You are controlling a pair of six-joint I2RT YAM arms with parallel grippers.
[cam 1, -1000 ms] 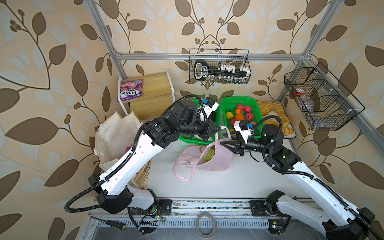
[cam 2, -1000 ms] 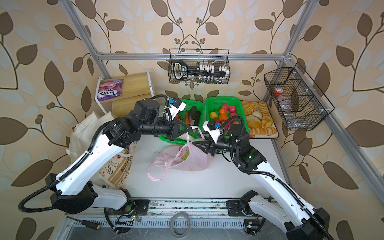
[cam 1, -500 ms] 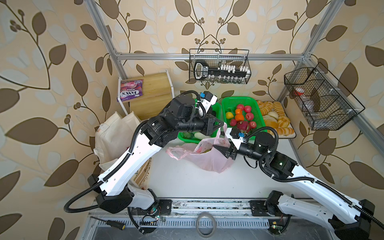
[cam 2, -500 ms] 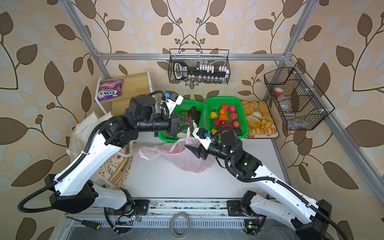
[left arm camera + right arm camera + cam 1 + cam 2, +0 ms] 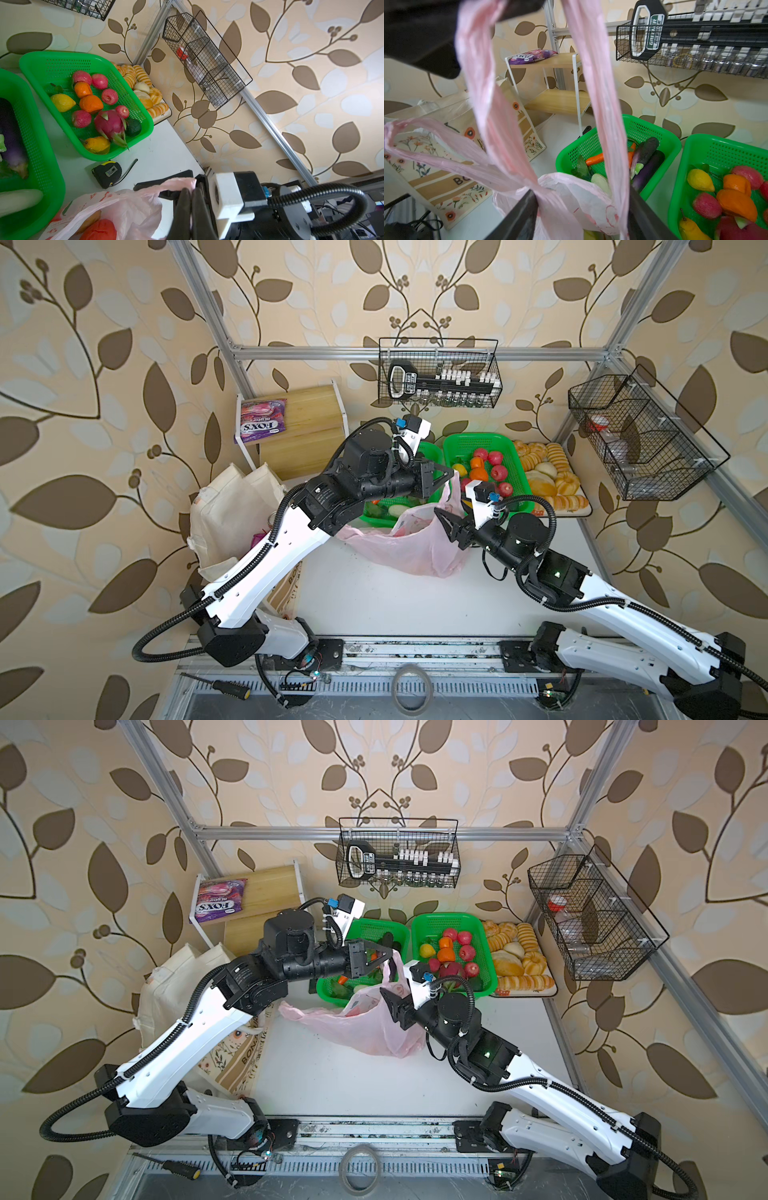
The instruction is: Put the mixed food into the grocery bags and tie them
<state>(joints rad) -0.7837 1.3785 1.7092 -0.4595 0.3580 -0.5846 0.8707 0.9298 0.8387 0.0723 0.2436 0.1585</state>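
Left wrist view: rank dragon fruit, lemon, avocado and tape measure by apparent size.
1. dragon fruit
2. tape measure, but it lies nearer the camera than the fruit, so its lead over the lemon is unsure
3. lemon
4. avocado, clearly the smallest

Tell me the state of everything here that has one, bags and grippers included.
pink bag: untied, food inside, one handle raised.
left gripper: jaws shut on the pink bag's handle.
right gripper: jaws open, handle between them.
canvas tote: standing, mouth open.
tape measure: retracted.
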